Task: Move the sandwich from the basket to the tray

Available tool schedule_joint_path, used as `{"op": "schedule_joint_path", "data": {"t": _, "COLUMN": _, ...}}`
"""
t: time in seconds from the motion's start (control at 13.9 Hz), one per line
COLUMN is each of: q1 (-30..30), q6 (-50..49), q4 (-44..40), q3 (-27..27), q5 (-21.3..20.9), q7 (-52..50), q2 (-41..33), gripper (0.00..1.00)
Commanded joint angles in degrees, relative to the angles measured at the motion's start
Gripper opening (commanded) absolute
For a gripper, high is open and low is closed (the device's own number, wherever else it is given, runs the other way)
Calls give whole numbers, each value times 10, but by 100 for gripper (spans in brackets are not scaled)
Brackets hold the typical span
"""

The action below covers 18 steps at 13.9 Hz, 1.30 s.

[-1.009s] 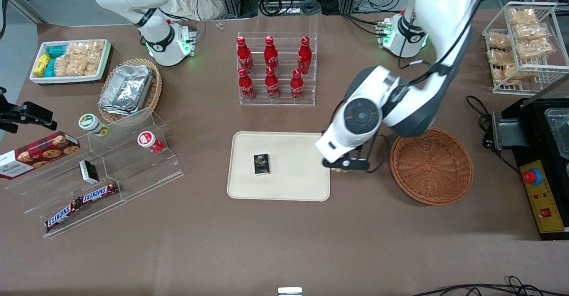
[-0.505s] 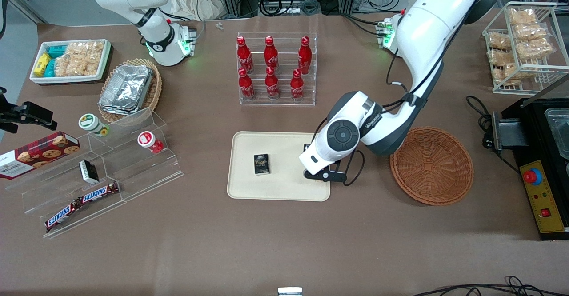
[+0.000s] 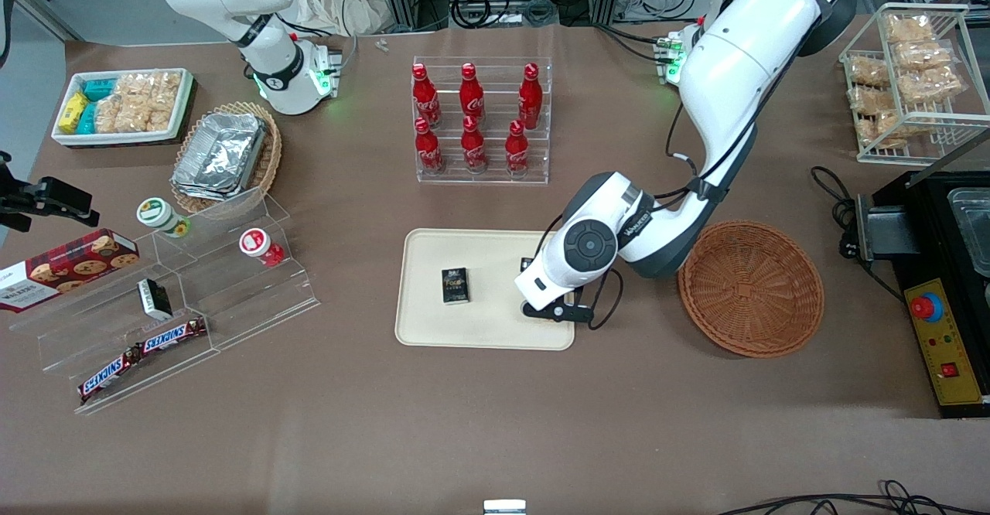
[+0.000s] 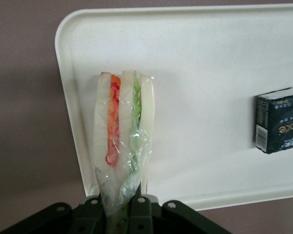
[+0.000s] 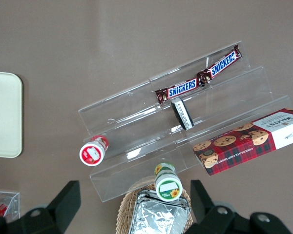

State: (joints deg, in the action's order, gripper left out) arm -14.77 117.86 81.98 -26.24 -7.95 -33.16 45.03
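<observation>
Sandwich (image 4: 123,131), a plastic-wrapped triangular wedge of pale bread, hangs clamped at one end in the left arm's black gripper (image 4: 123,207), its long axis pointing straight out from the jaws above the cream rectangular tray (image 4: 210,58), near the tray's edge toward the empty reddish-brown wicker basket (image 3: 750,289).

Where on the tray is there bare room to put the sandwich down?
The gripper, shut on the sandwich, is above the tray. Bare patch: between the black box and the tray's basket-side rim. Only that box crowds it.

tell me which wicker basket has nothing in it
The reddish-brown basket near the gripper holding the sandwich; the tan basket holds foil containers.
</observation>
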Motion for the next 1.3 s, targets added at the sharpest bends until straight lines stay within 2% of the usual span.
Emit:
{"op": "schedule_joint_path", "data": {"t": 0.0, "q1": -8, "q6": 4, "q4": -17, "q3": 3, "q5": -11, "q7": -2, "q2": 17, "gripper": 100}}
{"op": "schedule_joint_path", "data": {"t": 0.36, "q1": -4, "q6": 0, "q4": -18, "q3": 3, "q5": -7, "q7": -3, "q2": 14, "gripper": 100}}
{"op": "schedule_joint_path", "data": {"t": 0.58, "q1": -4, "q6": -38, "q4": -13, "q3": 3, "q5": -7, "q7": -9, "q2": -35, "gripper": 100}}
{"op": "schedule_joint_path", "data": {"t": 0.79, "q1": 1, "q6": -128, "q4": 26, "q3": 5, "q5": -8, "q7": -25, "q2": -138, "gripper": 100}}
{"op": "schedule_joint_path", "data": {"t": 1.08, "q1": 60, "q6": -134, "q4": 194, "q3": 4, "q5": -2, "q7": -17, "q2": -319, "gripper": 100}}
{"op": "schedule_joint_path", "data": {"t": 1.23, "q1": 82, "q6": -138, "q4": 231, "q3": 4, "q5": 2, "q7": -15, "q2": -380, "gripper": 100}}
